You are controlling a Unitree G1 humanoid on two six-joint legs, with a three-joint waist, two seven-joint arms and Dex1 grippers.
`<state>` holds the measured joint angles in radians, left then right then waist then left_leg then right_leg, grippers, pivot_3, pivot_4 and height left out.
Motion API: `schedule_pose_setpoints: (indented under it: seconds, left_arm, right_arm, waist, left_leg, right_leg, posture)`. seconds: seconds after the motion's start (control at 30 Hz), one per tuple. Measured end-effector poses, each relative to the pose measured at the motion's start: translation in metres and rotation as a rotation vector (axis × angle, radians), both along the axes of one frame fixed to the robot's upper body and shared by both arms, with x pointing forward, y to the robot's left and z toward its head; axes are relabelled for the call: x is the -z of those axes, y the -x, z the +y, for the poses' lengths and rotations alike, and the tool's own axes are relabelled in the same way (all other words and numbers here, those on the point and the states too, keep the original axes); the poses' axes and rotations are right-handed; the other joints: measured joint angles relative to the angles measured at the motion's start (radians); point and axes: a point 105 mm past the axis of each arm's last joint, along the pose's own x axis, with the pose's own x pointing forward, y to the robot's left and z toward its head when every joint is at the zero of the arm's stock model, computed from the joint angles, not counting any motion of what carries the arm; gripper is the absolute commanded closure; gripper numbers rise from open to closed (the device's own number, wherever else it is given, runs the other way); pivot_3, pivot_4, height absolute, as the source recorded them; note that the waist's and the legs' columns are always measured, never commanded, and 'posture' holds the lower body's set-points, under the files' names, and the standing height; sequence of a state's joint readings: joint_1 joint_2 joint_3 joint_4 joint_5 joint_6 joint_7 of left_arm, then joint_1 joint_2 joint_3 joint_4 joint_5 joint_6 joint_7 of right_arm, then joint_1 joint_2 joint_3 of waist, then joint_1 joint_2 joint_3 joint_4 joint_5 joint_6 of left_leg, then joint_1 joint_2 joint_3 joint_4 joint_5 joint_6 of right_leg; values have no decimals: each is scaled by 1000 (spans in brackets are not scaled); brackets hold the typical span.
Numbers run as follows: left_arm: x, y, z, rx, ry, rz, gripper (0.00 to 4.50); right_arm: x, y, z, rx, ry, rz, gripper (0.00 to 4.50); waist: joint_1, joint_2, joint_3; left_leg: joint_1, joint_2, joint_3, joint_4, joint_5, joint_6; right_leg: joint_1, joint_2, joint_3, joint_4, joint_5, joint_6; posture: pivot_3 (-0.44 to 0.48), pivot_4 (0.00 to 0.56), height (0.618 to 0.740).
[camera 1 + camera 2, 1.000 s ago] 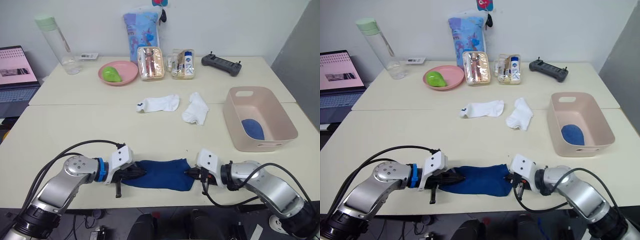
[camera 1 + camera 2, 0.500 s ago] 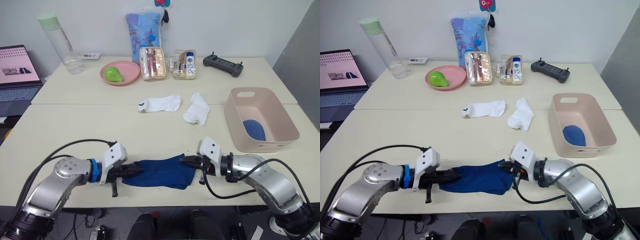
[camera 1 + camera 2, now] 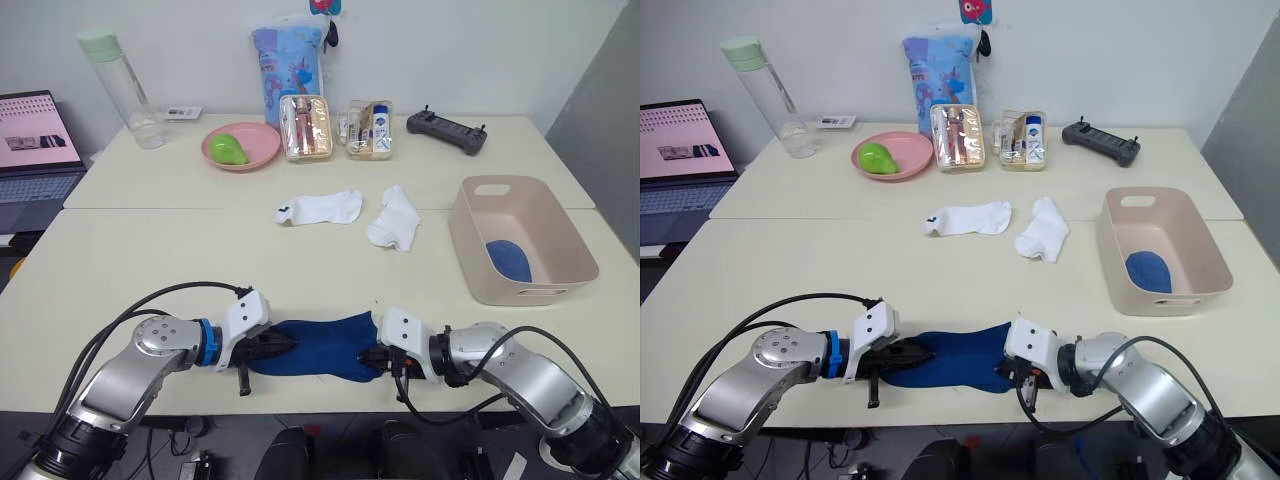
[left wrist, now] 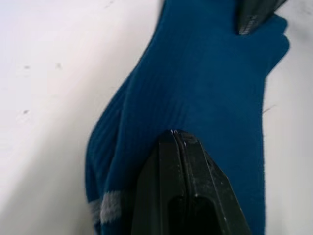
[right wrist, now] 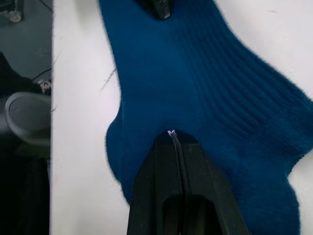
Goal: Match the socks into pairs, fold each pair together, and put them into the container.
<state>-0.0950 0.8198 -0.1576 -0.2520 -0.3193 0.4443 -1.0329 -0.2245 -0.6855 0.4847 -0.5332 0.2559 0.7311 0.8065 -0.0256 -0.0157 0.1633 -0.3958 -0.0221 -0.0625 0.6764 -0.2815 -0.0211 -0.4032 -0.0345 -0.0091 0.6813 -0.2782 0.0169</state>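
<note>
A royal blue ribbed ankle sock (image 3: 322,346) lies stretched flat along the near edge of the cream table (image 3: 150,260), at about 6 o'clock in the head view. The left gripper (image 3: 283,343) has its two black fingers pressed together on the sock's left end, beside a pale grey stripe (image 4: 111,203) in the knit. The right gripper (image 3: 372,356) rests on the sock's right end, its fingers likewise closed, on top of the fabric.

Two white ankle socks lie near the table's middle at about 12 o'clock: one flat with a small dark cuff mark (image 3: 317,208), the other crumpled just to its right (image 3: 393,219), the two apart. The pale pink rectangular plastic tub with slot handles (image 3: 560,237) stands at about 2 o'clock, with a folded blue sock bundle (image 3: 506,260) inside it.

Along the far edge stand a round pink bowl holding a green object (image 3: 238,147), a clear water bottle with a pale green cap (image 3: 118,87) and a black controller (image 3: 445,129).
</note>
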Motion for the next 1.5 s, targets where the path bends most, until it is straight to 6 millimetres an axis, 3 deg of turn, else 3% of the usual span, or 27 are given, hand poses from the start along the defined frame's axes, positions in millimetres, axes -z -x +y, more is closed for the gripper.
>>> schedule_pose_setpoints:
  seconds: [0.2,0.43,0.53,0.77,1.0,1.1,1.33,1.5]
  left_arm:
    - [-7,-14,4,-16,10,-40,4500]
    - [-29,-3,6,107,-7,-52,4500]
    - [-23,1,5,121,-27,-40,4500]
    - [-1,0,8,107,-57,-62,4500]
    - [-1,-1,10,115,-57,-66,4500]
    - [-4,-4,9,94,-40,-40,4500]
    - [-26,-3,1,68,50,27,4500]
    - [-34,-5,-2,95,46,18,4500]
  right_arm:
    - [-4,10,-2,15,-48,23,4492]
    - [-43,0,-10,132,-193,12,4492]
    - [-48,-7,-20,229,-219,21,3912]
    - [-30,-16,-35,382,-168,58,1579]
    - [-6,-16,-26,446,-127,121,1579]
    - [-4,-14,-22,417,-99,94,2151]
    - [-1,4,-16,302,-92,89,4468]
    - [-8,-10,-33,379,-130,99,4468]
  waist:
    - [-1,0,0]
    - [0,-1,0]
    - [0,-1,0]
    - [0,-1,0]
    - [-3,-1,-1]
    - [-3,-1,-1]
    - [-3,-1,-1]
    - [-2,-1,0]
  left_leg:
    - [0,0,0,0,0,0]
    - [-1,0,0,0,0,0]
    - [-1,0,0,0,0,0]
    - [0,0,0,0,0,0]
    - [1,0,1,0,0,0]
    - [1,0,1,0,0,0]
    - [0,0,0,0,0,0]
    - [0,0,0,0,0,0]
  right_leg:
    - [0,0,0,0,0,0]
    - [-1,0,0,0,0,0]
    - [0,0,0,0,0,0]
    - [0,0,0,0,0,0]
    - [0,0,0,1,0,0]
    - [0,0,0,1,0,0]
    - [0,0,0,0,0,0]
    - [0,0,0,0,0,0]
  posture:
    - [0,150,733]
    - [0,150,733]
    - [0,150,733]
    - [0,150,733]
    - [0,150,733]
    - [0,150,733]
    - [0,150,733]
    - [0,150,733]
